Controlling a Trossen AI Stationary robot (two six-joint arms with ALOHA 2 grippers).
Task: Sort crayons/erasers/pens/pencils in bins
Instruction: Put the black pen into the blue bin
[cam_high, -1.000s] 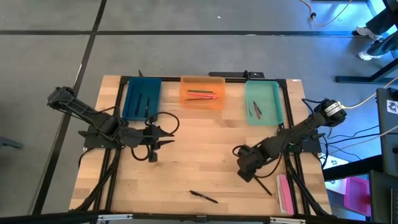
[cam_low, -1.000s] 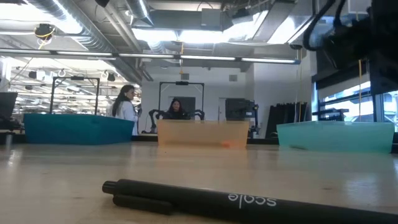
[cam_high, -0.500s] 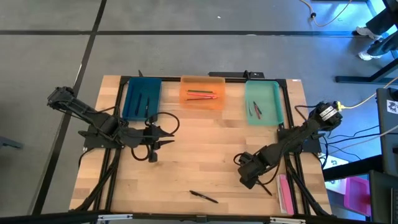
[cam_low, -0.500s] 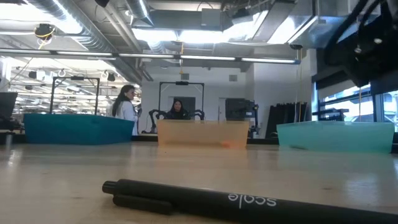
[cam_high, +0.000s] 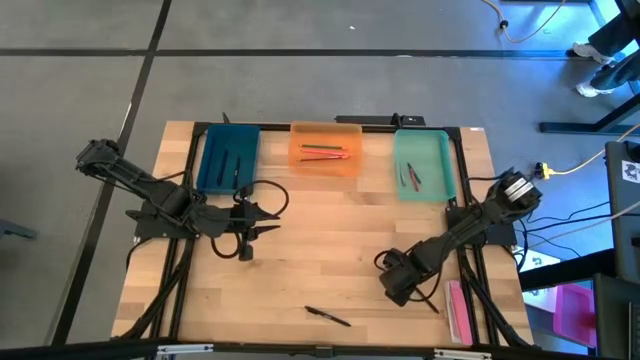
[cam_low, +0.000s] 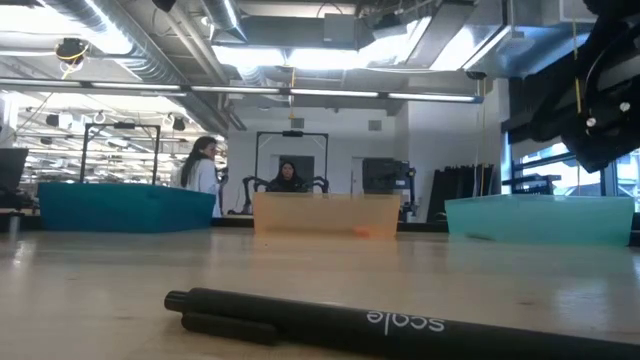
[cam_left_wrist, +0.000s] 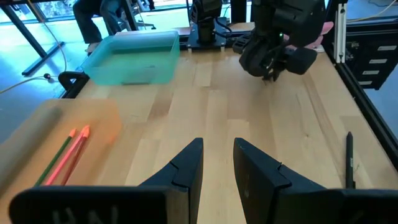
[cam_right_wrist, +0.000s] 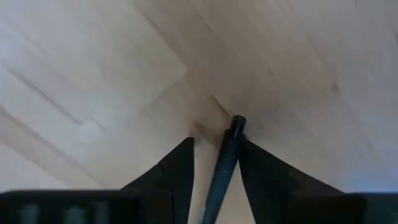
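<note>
A black pen (cam_right_wrist: 225, 163) lies on the wooden table at the right front and also shows in the high view (cam_high: 431, 303). My right gripper (cam_right_wrist: 216, 163) is open and low over it, pointing down, one finger on each side of the pen's end. A second black pen (cam_high: 327, 316) lies near the front edge and is close up in the low view (cam_low: 320, 318). My left gripper (cam_high: 268, 219) is open and empty at the table's left middle. The teal-blue bin (cam_high: 228, 158), orange bin (cam_high: 325, 148) and mint green bin (cam_high: 424, 165) stand along the far edge with sticks in them. My right gripper comes from above with its fingers (cam_right_wrist: 264, 177) on either side of the pen's knobbed end (cam_right_wrist: 237, 124), lying along the pen. The pen lies flat on the table. I cannot tell whether either finger touches it.
A pink flat thing (cam_high: 456, 306) lies by the right front edge beside my right arm. Red and green sticks (cam_left_wrist: 65, 155) lie in the orange bin. People stand in the room beyond the table (cam_low: 202, 172).
My right gripper has moved toward the table's near edge and down, coming over the pen at the right front. The pens have stayed where they were.
</note>
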